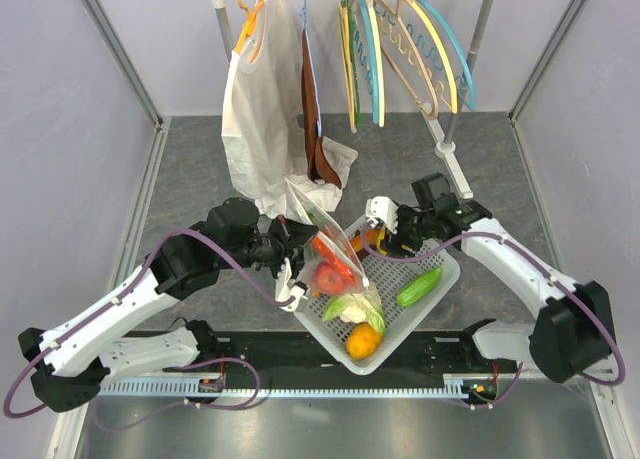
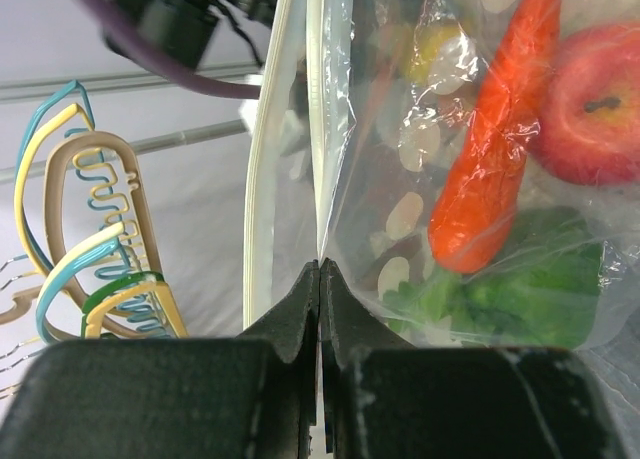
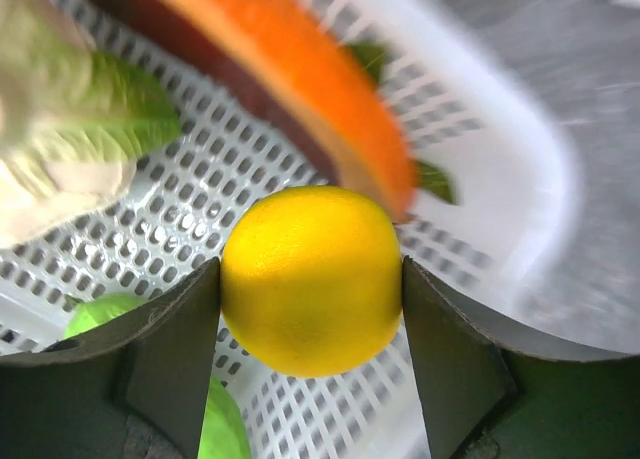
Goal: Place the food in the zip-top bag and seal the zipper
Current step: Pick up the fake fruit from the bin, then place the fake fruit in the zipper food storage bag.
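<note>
Pinching the mouth edge of the clear polka-dotted zip-top plastic bag (image 2: 400,159), the left tool (image 2: 320,271) is closed on it, the bag standing tilted over the left rim of the white lattice plastic basket (image 1: 415,319). Above the basket floor, the right tool (image 3: 310,279) clamps a round glossy yellow toy fruit (image 3: 312,269). Grey worktop (image 1: 190,179) spreads around, lilac walls (image 1: 60,129) beyond.
</note>
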`<state>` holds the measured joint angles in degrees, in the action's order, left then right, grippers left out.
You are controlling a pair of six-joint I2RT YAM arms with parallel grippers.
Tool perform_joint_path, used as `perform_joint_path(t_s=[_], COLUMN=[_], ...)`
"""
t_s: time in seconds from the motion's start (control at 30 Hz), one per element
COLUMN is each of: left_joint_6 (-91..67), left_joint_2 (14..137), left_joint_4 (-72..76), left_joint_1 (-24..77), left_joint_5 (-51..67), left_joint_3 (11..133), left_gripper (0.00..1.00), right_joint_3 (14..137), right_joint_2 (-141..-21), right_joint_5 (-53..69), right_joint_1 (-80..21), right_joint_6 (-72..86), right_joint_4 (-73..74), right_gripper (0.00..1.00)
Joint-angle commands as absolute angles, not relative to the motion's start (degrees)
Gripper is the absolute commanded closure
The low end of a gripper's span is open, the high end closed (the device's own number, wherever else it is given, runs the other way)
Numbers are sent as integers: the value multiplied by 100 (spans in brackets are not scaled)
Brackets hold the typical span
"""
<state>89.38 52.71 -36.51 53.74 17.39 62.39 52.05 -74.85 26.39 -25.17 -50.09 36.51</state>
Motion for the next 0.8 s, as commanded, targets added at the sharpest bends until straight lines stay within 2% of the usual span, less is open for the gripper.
perform_joint_path(t_s=[0.0, 0.23, 0.47, 0.53, 0.63, 0.77], left_joint_6=[8772, 8736, 8622, 8710, 8701, 8719], left_joint_2=[5159, 5063, 5133, 5176, 5299, 5449], left_joint_4=[-3560, -3577, -3612, -3595, -3604, -3560], left_joint_1=[5361, 5361, 5361, 5361, 5361, 5361], left_joint_5=[1661, 1661, 1688, 1679, 1688, 1679], left_joint_3=[6152, 6073, 6038, 6047, 6187, 6372], left_gripper=[98, 98, 98, 98, 98, 98], right_joint_3=[5590, 6309, 8318, 8726, 9167, 8755], right_joint_2=[-6804, -6127, -6230, -6354, -6565, -6513], right_joint_5=[2945, 3084, 3716, 4320, 5042, 5633], right_joint_1=[-2444, -2259, -2259, -2268, -2276, -2364], right_joint_6=[-4316, -3367, -2181, -1770, -1285, -31], right_joint_4=[3840, 4473, 4859, 4878, 4677, 3336], right_gripper=[43, 46, 49, 50, 53, 55])
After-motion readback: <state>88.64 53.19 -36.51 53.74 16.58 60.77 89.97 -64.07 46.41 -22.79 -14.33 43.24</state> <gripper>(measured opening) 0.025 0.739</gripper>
